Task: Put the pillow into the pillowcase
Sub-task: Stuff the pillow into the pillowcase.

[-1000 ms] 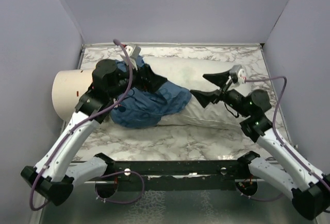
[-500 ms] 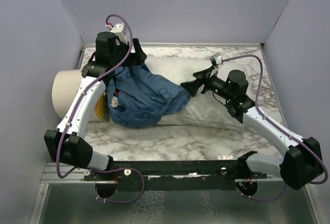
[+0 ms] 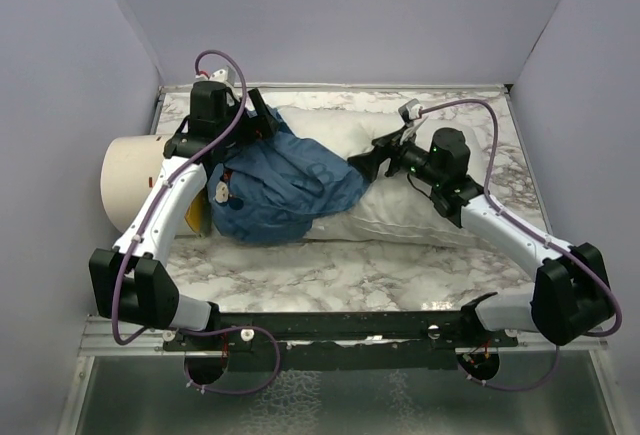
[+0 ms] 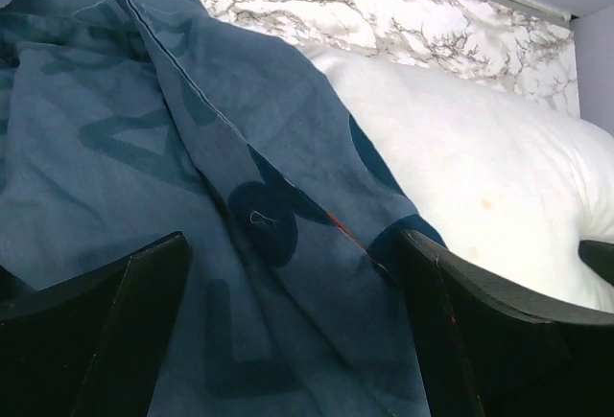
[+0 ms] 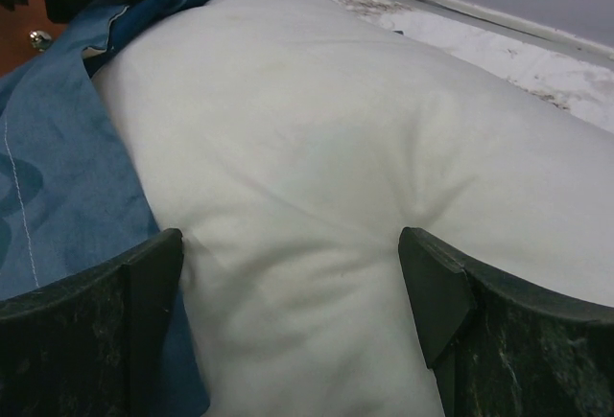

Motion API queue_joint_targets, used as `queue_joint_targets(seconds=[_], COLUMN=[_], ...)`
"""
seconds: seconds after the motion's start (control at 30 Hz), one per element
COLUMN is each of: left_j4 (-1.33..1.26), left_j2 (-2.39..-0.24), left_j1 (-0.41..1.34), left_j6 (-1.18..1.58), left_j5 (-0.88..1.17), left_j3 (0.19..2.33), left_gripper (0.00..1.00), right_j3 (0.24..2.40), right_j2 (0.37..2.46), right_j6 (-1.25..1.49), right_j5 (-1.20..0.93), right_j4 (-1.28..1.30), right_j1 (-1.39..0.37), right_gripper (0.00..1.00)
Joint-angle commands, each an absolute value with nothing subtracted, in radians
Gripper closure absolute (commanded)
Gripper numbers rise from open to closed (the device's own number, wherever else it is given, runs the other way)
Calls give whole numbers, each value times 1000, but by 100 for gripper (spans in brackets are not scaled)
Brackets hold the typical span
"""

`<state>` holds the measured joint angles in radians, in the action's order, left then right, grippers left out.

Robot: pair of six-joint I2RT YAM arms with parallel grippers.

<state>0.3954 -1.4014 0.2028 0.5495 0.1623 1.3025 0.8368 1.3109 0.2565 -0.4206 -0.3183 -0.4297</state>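
Observation:
The white pillow (image 3: pixel 430 200) lies across the marble table, its left end covered by the blue pillowcase (image 3: pixel 280 180). My left gripper (image 3: pixel 262 125) hovers at the pillowcase's far upper edge. In the left wrist view it (image 4: pixel 293 240) is open, with folded blue pillowcase (image 4: pixel 221 206) spread between its wide-set fingers and bare pillow (image 4: pixel 480 177) to the right. My right gripper (image 3: pixel 372 158) sits on top of the pillow by the pillowcase's rim. In the right wrist view it (image 5: pixel 290 235) is open, its fingertips (image 5: pixel 427 273) denting the pillow (image 5: pixel 317 129), with the pillowcase edge (image 5: pixel 58 177) at left.
A cream cylinder (image 3: pixel 128 180) lies against the left wall, with a yellow-orange object (image 3: pixel 197 213) beside it, next to the pillowcase. Grey walls close in the table (image 3: pixel 330 275) on three sides. The arms' black mounting rail (image 3: pixel 340 330) runs along the near edge.
My left arm has swung from the pillowcase's middle to its far edge and its jaws stand wider. My right arm has moved left along the pillow to the pillowcase rim.

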Motion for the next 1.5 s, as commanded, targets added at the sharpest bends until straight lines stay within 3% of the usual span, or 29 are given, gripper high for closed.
queue_joint_targets(seconds=[0.0, 0.4, 0.7, 1.07, 1.47], left_j4=[379, 418, 212, 327, 446], left_j2=[-1357, -1254, -1109, -1036, -1113], left_j1=[198, 198, 175, 172, 172], left_j6=[626, 557, 465, 473, 403], left_j5=[105, 48, 313, 319, 263], left_j3=[1320, 1298, 1130, 1149, 1246], left_gripper=[8, 1, 4, 7, 9], right_j3=[824, 831, 975, 1145, 1201], right_j2=[1377, 1245, 1339, 1516, 1584], right_j6=[256, 203, 202, 183, 186], right_j5=[-446, -502, -541, -585, -601], right_j4=[-258, -286, -244, -158, -156], right_j1=[-422, -422, -418, -416, -416], right_gripper=[5, 8, 7, 7, 7])
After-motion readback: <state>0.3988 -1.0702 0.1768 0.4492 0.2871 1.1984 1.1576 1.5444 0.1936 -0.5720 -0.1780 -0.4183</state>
